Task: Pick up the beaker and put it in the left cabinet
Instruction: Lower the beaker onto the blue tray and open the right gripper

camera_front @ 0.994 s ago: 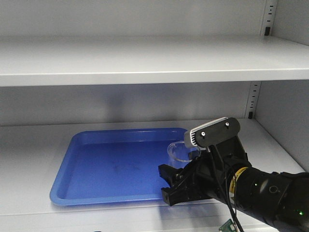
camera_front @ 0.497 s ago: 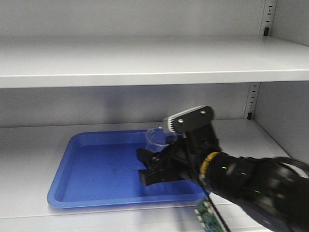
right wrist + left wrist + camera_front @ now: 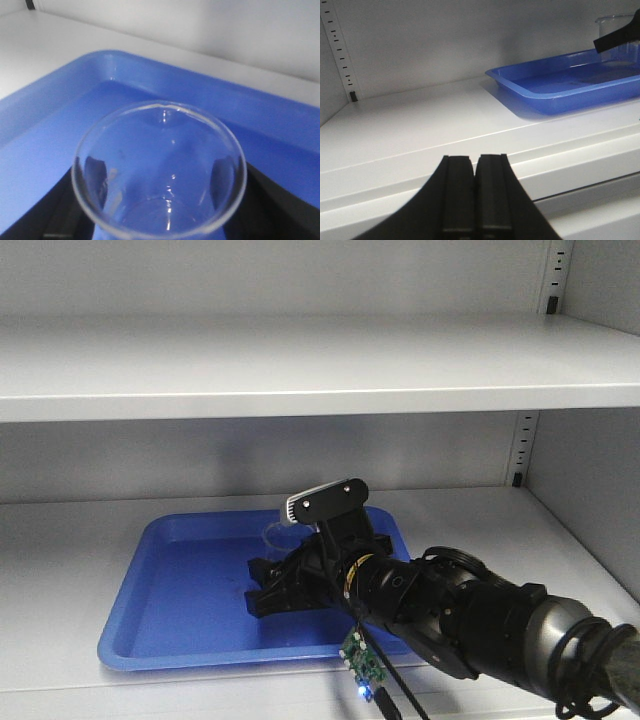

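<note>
Right arm is deep in the left cabinet (image 3: pixel 300 370), reaching in from the near right over the blue tray (image 3: pixel 180 625) on the lower shelf. The right gripper (image 3: pixel 272 585) has its black fingers pinched on either side of the beaker (image 3: pixel 277 532), and the clear glass stands upright between them, over the middle of the tray toward its far side. From the front view you only catch the rim of the glass poking up just left of the white camera housing (image 3: pixel 325 499) on the wrist. Whether the base touches the tray floor, I cannot tell from here.

Down the right wrist view, we look straight into the beaker's (image 3: pixel 160 170) round flared mouth, dark finger pads (image 3: pixel 65 210) hugging it left and right, blue tray wall (image 3: pixel 210 102) curving behind it.

Over to the left wrist view: the left gripper (image 3: pixel 476 200) sits low at the near edge of the shelf, its two fingers pressed flat together with nothing between them. It is well apart from the tray (image 3: pixel 555 97), which lies to its far right, with the beaker (image 3: pixel 617 35) just visible there under a dark fingertip.

A small green circuit board (image 3: pixel 362 668) hangs beneath the right arm.
</note>
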`<state>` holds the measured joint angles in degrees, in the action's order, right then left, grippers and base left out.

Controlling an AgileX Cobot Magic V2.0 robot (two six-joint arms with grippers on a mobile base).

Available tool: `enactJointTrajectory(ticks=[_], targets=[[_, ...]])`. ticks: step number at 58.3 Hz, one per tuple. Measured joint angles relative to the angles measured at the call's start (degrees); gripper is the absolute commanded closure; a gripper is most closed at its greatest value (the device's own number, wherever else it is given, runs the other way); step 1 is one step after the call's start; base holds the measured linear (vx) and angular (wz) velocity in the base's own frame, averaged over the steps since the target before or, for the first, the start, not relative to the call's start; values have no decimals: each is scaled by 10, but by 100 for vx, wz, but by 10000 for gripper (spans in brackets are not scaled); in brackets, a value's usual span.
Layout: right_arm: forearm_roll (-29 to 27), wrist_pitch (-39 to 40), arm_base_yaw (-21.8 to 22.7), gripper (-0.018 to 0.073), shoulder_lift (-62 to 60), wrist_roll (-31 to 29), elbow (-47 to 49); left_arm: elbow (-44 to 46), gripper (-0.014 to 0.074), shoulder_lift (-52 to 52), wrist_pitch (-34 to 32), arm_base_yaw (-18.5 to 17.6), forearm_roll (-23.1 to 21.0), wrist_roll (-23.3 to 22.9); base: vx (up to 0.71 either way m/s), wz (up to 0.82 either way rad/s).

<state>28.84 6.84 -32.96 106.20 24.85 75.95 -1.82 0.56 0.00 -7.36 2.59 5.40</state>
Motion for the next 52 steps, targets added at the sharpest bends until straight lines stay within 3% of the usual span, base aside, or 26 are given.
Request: enactJointTrajectory(ticks=[14, 36, 52], targets=[[0, 1, 0, 353, 15, 0, 0, 0, 595, 0, 0, 0, 0, 0, 0, 0], [0, 3, 0, -158, 15, 0, 0, 0, 595, 0, 0, 0, 0, 0, 0, 0], [0, 4, 0, -148, 13, 0, 1, 0, 595, 0, 0, 0, 0, 0, 0, 0]])
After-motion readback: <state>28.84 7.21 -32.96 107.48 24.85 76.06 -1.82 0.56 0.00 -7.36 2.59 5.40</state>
